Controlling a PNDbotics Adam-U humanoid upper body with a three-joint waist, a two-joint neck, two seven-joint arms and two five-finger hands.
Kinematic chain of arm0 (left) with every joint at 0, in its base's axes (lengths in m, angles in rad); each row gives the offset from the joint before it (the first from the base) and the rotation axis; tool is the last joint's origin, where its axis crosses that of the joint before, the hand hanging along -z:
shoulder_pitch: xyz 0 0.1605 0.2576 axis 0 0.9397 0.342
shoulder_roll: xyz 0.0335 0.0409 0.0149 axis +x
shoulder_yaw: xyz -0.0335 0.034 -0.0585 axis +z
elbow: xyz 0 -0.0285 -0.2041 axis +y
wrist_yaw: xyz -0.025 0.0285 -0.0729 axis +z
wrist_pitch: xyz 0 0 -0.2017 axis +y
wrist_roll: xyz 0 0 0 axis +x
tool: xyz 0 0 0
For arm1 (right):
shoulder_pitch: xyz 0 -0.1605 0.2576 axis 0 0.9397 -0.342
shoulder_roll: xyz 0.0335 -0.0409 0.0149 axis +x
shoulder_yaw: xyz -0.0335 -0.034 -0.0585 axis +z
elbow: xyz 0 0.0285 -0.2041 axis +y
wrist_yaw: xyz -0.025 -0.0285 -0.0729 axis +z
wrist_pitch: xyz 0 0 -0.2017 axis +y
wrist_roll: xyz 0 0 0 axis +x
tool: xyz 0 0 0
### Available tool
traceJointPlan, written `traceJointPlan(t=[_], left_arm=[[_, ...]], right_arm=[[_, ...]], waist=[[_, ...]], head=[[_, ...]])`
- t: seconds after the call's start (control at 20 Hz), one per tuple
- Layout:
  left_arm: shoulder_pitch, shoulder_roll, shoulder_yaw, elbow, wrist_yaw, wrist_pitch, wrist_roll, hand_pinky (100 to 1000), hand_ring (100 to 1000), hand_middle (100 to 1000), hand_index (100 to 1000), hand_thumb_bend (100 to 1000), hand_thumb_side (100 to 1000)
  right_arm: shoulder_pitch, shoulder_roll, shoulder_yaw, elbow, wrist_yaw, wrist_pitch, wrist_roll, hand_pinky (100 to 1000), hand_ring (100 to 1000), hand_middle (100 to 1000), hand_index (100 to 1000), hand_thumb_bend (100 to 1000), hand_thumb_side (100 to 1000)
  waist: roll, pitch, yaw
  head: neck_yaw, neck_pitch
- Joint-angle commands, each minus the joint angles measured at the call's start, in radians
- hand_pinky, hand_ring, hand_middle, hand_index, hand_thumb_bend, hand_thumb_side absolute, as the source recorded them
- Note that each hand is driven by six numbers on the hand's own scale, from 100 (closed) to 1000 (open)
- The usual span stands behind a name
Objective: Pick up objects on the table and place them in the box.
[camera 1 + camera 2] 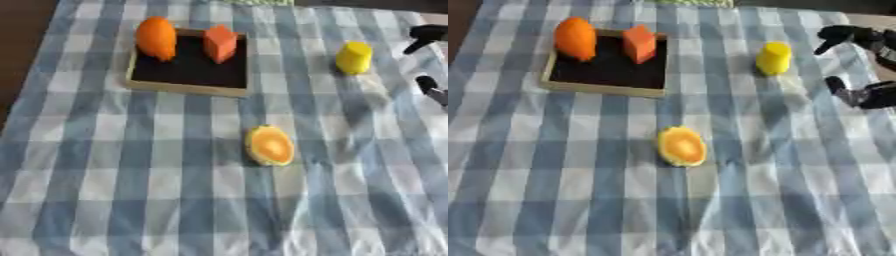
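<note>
A wooden-rimmed box [184, 89] with a black floor sits at the back left. Inside it stand an orange oval fruit [157, 38] and an orange-red block [220, 43]. A yellow cylinder [353, 57] stands upright on the cloth to the right of the box. An orange half [269, 145], cut face up, lies in the middle of the table. My right hand [875, 96] shows at the right edge, a short way right of the yellow cylinder and not touching it. Its black fingers [839, 36] are spread apart with nothing between them. My left hand is out of sight.
A blue and white checked cloth [131, 200] covers the table, creased across the front half. Dark brown floor [17, 30] shows past the cloth's left edge. Something pale green [684, 2] peeks in at the far edge.
</note>
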Motion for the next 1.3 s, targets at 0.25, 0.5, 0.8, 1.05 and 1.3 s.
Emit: traceJointPlan(t=[0.25, 0.5, 0.8, 1.05, 1.3], left_arm=[[-0.008, 0.007, 0.01, -0.02, 0.008, 0.014, -0.012, 680, 803, 744, 860, 100, 634], [-0.011, 0.005, 0.007, -0.02, 0.007, 0.025, -0.014, 678, 802, 741, 856, 100, 633], [-0.018, 0.004, 0.006, -0.02, 0.009, 0.026, -0.015, 677, 802, 740, 853, 100, 632], [-0.024, 0.001, 0.004, -0.02, 0.01, 0.026, -0.018, 676, 801, 738, 852, 100, 634], [-0.03, 0.0, 0.001, -0.02, 0.008, 0.033, -0.019, 674, 799, 735, 849, 100, 641]], right_arm=[[-0.079, -0.045, 0.015, 0.102, 0.034, -0.025, 0.014, 1000, 1000, 706, 1000, 100, 200], [-0.136, -0.031, 0.02, 0.151, 0.049, 0.003, 0.019, 1000, 1000, 723, 1000, 100, 204], [-0.181, -0.019, 0.029, 0.195, 0.1, 0.018, 0.019, 1000, 1000, 735, 1000, 100, 212], [-0.22, 0.004, 0.035, 0.229, 0.145, 0.031, 0.013, 1000, 1000, 742, 1000, 100, 210], [-0.249, 0.022, 0.039, 0.241, 0.194, 0.029, -0.017, 1000, 1000, 752, 1000, 100, 200]], waist=[[-0.017, -0.031, 0.007], [-0.022, -0.027, 0.016], [-0.024, -0.019, 0.024], [-0.022, -0.011, 0.036], [-0.021, -0.003, 0.043]], head=[[-0.012, -0.002], [-0.015, -0.004], [-0.024, -0.007], [-0.035, -0.01], [-0.04, -0.017]])
